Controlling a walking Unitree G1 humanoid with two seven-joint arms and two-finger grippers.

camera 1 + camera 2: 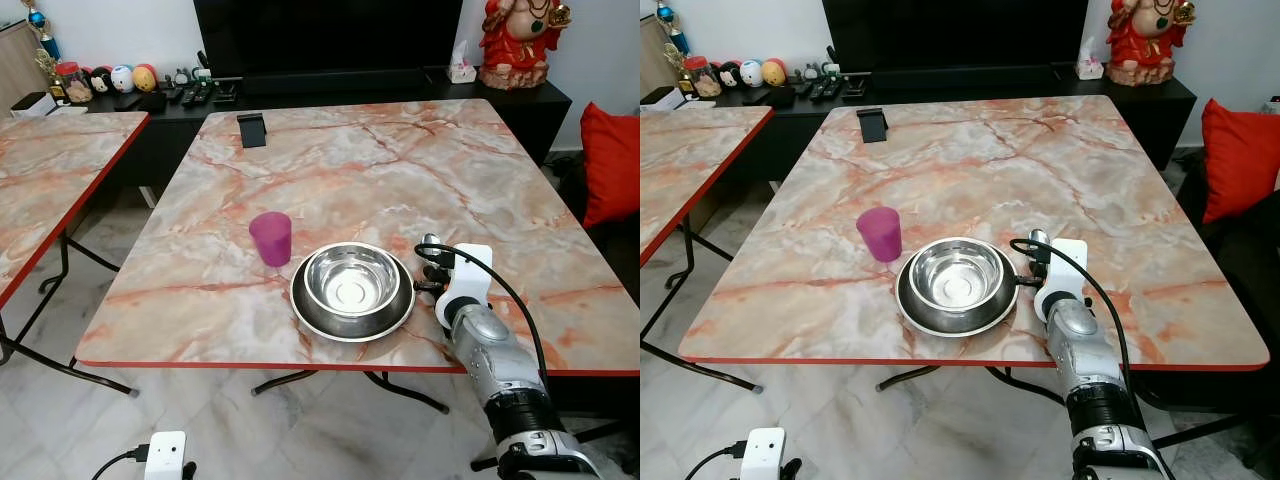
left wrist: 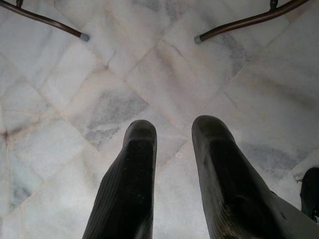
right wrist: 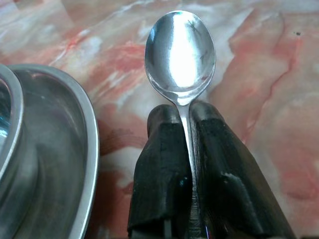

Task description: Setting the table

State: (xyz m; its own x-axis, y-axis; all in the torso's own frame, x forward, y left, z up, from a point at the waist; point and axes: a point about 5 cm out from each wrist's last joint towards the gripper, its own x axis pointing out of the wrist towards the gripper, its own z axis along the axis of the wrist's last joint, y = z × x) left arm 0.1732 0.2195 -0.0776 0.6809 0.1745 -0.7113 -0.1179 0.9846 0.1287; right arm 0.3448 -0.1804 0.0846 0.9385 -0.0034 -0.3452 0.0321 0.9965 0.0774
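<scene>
right hand (image 3: 184, 112) clamped on spoon (image 3: 180, 52) just beside steel plate (image 3: 75, 149)

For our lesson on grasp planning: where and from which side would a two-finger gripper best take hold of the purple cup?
Pinch the purple cup across its side wall near the middle. It stands upright with its mouth open. Come from its left or the near table edge, since the steel bowl and plate crowd its right.
</scene>
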